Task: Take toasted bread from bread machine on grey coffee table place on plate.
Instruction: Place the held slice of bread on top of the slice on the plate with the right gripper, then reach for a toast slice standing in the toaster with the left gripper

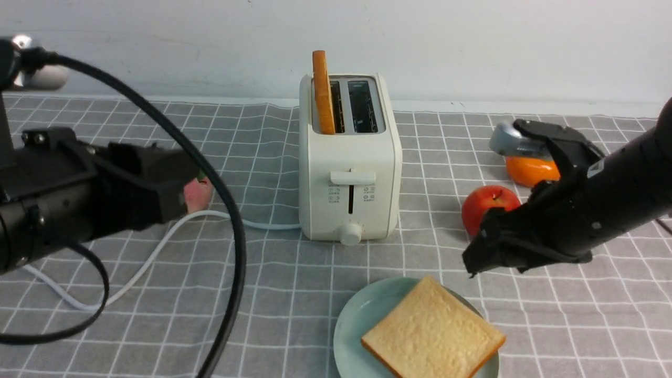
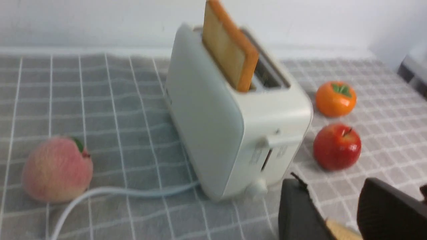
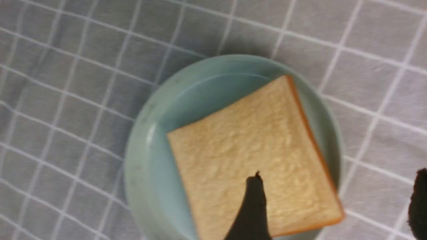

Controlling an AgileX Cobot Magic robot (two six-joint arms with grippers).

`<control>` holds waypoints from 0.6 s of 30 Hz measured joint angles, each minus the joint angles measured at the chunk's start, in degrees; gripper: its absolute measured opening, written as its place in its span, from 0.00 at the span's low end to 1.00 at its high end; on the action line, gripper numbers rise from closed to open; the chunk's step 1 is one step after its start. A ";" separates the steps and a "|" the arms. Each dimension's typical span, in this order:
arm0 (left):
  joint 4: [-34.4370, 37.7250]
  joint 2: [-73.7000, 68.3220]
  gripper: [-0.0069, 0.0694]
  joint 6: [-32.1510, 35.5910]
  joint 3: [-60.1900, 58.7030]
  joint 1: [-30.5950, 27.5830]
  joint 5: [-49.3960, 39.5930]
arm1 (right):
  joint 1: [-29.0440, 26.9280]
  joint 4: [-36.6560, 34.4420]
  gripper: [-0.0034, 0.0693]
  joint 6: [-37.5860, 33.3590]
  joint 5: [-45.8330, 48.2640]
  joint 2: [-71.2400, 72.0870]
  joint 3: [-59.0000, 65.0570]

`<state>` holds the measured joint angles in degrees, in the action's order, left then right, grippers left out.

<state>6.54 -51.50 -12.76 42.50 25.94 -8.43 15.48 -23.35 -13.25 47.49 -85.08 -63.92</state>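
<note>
Now one square, pale golden toast slice with an orange-brown crust already lies flat on the round, shallow, mint-green plate, below the right claw and to its left. This claw hangs well above the slice, off to its right, with its fingers spread wide and nothing between them, so I judge that this half of the task is done.

The second toast slice stands upright in the cream-white, boxy two-slot bread machine, which sits on the table covered with grey cloth and a white grid. It is in the slot on the robot's left side, and a good part of it sticks out above the top. The other slot looks empty.

From the left claw this slice lies ahead and to the right. From the right claw it lies ahead and to the left, beyond the empty slot. I judge the left arm to be the better placed one, because the slice is on its side of the bread machine.

The left claw has its fingers apart, with cloth showing between them, and it seems to hold nothing. A small tan patch low between them I cannot identify.

The slice turns its thin crust edge toward the robot, and its broad faces look left and right. The claw should therefore probably come down from above, one finger on each broad face, and then lift straight up. A soft pink peach rests near the left claw, away from that path.
</note>
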 joint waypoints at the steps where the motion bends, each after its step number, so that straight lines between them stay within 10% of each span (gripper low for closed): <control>1: 0.67 -0.61 0.46 0.00 0.52 0.00 0.52 | -0.07 1.81 0.84 0.79 -0.07 0.99 -0.31; 8: 2.08 -10.49 0.57 0.06 10.88 0.00 -8.46 | 0.48 6.12 0.84 0.41 -1.96 12.14 -0.75; 18: 2.03 -34.49 0.66 -1.18 35.29 0.00 -15.77 | 1.90 -6.01 0.81 -11.31 3.49 24.99 -1.00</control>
<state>8.57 -85.99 -13.93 77.79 25.94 -24.20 17.38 -29.35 -24.57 50.97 -60.09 -64.91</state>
